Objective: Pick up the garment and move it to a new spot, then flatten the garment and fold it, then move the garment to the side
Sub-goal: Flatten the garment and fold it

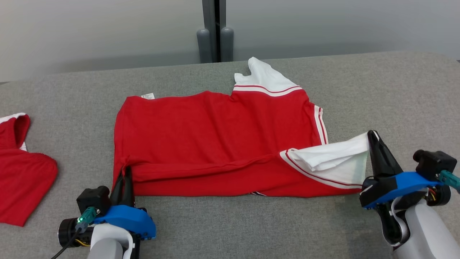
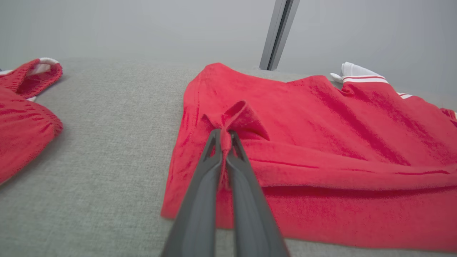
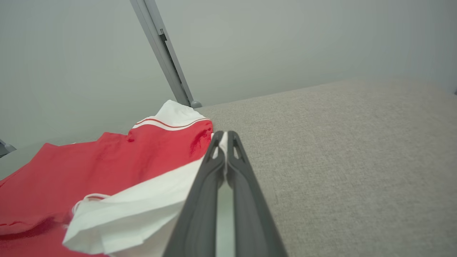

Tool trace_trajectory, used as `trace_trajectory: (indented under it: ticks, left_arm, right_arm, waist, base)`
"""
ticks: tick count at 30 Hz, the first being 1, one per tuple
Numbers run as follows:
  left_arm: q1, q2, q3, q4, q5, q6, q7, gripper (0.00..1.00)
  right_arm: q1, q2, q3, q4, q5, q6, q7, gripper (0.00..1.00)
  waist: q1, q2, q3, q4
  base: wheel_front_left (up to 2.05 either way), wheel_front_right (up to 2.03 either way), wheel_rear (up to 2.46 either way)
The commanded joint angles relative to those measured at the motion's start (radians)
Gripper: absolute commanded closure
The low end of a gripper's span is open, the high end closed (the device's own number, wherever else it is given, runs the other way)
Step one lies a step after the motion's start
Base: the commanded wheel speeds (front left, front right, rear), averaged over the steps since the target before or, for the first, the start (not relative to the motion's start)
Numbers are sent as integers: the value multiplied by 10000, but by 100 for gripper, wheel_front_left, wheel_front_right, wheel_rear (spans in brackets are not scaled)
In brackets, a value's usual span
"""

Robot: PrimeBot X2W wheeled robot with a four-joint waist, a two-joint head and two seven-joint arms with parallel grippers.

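The garment (image 1: pixel 215 136) is a red shirt with white, red-striped sleeves, spread across the grey table (image 1: pixel 230 226). Its near edge is folded up over the body. My left gripper (image 1: pixel 124 172) is shut on a pinch of red cloth at the garment's near left corner; in the left wrist view the fabric (image 2: pixel 232 117) bunches up between the left gripper (image 2: pixel 224 134) tips. My right gripper (image 1: pixel 372 136) is shut on the tip of the white sleeve (image 1: pixel 334 158) at the near right, holding it slightly lifted. In the right wrist view the sleeve (image 3: pixel 142 210) runs into the right gripper (image 3: pixel 224 135).
Another red garment (image 1: pixel 18 169) with white trim lies at the table's left edge. A grey post (image 1: pixel 215 32) stands behind the table against a pale wall. Bare grey tabletop stretches to the right of the shirt and along the near edge.
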Motion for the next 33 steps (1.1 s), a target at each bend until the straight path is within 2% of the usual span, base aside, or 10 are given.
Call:
trace_trajectory:
  ticks: [1,13,14,15,16,17,18,26,32,33]
  left_arm:
    - [-417,24,-22,393,80,8,-28,100]
    - [-1408,18,-67,914,105,-36,-29,100]
    - [-1405,22,-61,793,66,-18,-29,92]
    - [-1378,25,-66,665,58,2,-29,56]
    - [-1314,24,-85,588,-3,14,-29,8]
    - [-1235,22,-131,459,-62,38,-29,0]
    - [-1139,19,-167,344,-106,54,-29,0]
    - [-243,20,-582,175,-429,-168,-29,0]
    - [-103,23,-558,773,-310,22,-29,0]
    - [-189,25,-418,1078,-260,241,-24,0]
  right_arm:
    - [-495,101,-70,307,-175,-3,-48,100]
    - [-1849,424,-281,2124,-953,-3,-452,100]
    - [-1895,464,-349,2172,-933,-3,-500,100]
    - [-1942,487,-407,2205,-965,-3,-521,100]
    - [-1986,518,-484,2206,-984,-3,-541,73]
    - [-2006,559,-549,2179,-970,-3,-561,17]
    - [-2010,600,-627,2067,-932,-3,-565,0]
    - [-971,792,-1133,891,-1081,-3,-560,0]
    - [-429,866,-1205,608,-1132,-3,-561,0]
    - [-303,874,-1197,564,-1128,-2,-562,0]
  waist:
    - [-3,-3,279,155]
    - [-3,-3,887,387]
    - [-3,-3,906,395]
    - [-3,-3,923,401]
    - [-3,-3,935,405]
    - [-3,-3,936,404]
    - [-3,-3,928,398]
    - [-3,-3,802,271]
    - [-3,-3,769,133]
    - [-3,-3,747,83]
  base:
    - [0,0,0]
    - [0,0,0]
    - [0,0,0]
    - [0,0,0]
    - [0,0,0]
    - [0,0,0]
    - [0,0,0]
    - [0,0,0]
    - [0,0,0]
    - [0,0,0]
